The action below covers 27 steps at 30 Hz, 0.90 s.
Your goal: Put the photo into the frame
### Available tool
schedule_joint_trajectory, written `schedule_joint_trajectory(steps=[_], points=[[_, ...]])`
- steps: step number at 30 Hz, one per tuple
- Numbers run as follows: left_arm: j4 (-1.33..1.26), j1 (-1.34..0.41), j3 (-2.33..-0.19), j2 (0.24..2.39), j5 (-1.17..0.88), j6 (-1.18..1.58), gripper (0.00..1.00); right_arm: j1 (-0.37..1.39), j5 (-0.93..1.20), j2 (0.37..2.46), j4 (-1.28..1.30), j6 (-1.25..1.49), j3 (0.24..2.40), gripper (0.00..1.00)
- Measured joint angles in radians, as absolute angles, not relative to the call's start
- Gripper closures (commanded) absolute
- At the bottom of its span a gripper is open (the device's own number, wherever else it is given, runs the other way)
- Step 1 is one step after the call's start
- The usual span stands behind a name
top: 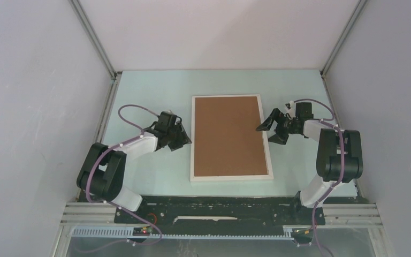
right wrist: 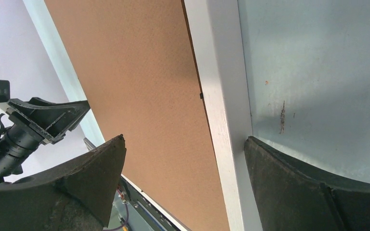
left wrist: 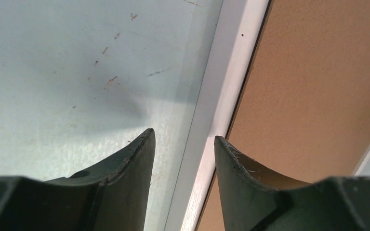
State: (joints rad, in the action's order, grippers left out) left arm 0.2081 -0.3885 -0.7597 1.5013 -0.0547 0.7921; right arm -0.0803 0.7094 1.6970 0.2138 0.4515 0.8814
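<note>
1. The pale blue-green table (top: 139, 96) carries everything.
2. The frame (top: 231, 177), thin and white, lies flat at the table's middle, with its long sides running near to far.
3. A brown backing board (top: 227, 136) sits inside the frame's rails and covers the opening.
4. The left arm (top: 139, 143) reaches in from the left and the right arm (top: 332, 155) from the right, with the frame between them.
5. The right gripper (right wrist: 184, 139) has its jaws spread wide and holds nothing. It straddles the frame's right rail.
6. The left gripper (left wrist: 184, 134) has its jaws partly apart and clamps nothing. It straddles the left rail, with one finger over bare table.
</note>
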Motion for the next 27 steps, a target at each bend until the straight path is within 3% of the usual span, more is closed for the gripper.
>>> schedule_joint_trajectory(steps=[7, 13, 27], points=[[0.239, -0.432, -0.825, 1.580, -0.052, 0.785, 0.46, -0.080, 0.713, 1.700, 0.206, 0.452, 0.881, 0.00], [0.249, -0.439, -0.846, 1.593, -0.051, 0.754, 0.39, -0.083, 0.712, 1.704, 0.200, 0.452, 0.881, 0.00], [0.272, -0.509, -0.848, 1.496, 0.002, 0.733, 0.33, -0.091, 0.663, 1.718, 0.166, 0.451, 0.882, 0.00]])
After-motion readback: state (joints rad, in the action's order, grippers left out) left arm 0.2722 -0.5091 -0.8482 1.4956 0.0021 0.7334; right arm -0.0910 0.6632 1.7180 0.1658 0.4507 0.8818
